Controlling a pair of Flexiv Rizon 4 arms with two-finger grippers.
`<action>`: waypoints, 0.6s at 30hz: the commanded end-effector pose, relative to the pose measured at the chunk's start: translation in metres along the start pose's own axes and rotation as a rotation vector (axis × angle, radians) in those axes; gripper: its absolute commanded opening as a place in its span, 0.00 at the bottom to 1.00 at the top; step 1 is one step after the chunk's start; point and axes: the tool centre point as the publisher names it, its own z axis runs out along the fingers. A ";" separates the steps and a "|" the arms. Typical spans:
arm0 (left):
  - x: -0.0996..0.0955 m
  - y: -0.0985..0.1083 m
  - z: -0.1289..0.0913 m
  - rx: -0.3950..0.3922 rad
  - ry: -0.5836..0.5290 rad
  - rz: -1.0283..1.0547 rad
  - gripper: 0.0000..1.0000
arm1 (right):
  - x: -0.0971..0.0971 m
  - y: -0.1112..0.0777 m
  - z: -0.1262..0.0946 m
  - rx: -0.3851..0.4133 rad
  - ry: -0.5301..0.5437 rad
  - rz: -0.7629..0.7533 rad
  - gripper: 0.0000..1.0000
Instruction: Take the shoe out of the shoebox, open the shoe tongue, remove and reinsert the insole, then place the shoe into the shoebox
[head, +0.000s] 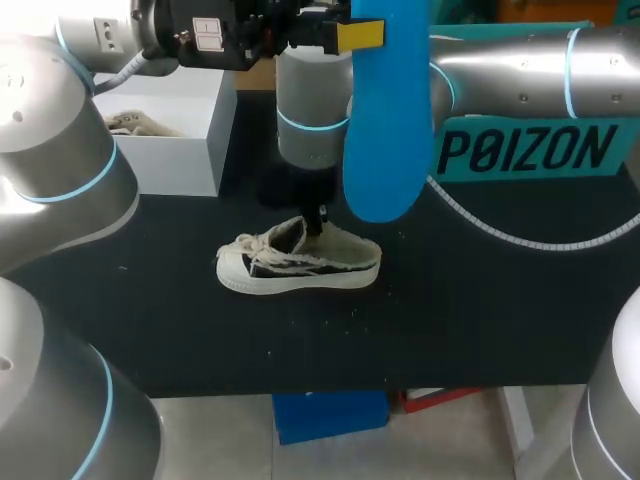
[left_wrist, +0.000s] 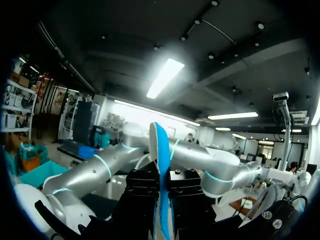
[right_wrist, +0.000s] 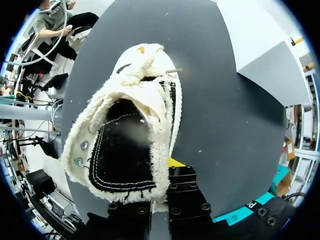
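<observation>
On the black table (head: 490, 330), my right gripper (right_wrist: 160, 187) sits at the shoe's (head: 300, 262) heel; its jaws are shut on the shoe. My left gripper (left_wrist: 163, 197) clamps the insole (head: 385, 120) aloft. I'd feed it toe-first, flat.

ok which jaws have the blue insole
The left gripper: its jaws are shut on the blue insole, held upright in the air; the right gripper grips the shoe instead.

Quick count, folks: 2 shoes (head: 300, 262), 1 blue insole (head: 385, 110), 1 white box (head: 175, 135), 1 teal box (head: 530, 150), 1 black mat (head: 480, 310) and 2 arms (head: 520, 70) above it.
</observation>
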 end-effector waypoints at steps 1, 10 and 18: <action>0.000 0.001 0.002 0.000 -0.003 0.000 0.00 | 0.001 -0.009 -0.086 0.013 -0.082 0.094 0.00; 0.000 0.001 0.002 0.000 -0.003 0.000 0.00 | -0.020 -0.049 -0.160 0.032 -0.230 0.828 0.00; 0.000 0.001 0.002 0.000 -0.003 0.000 0.00 | -0.029 -0.056 -0.166 0.029 -0.264 1.326 0.00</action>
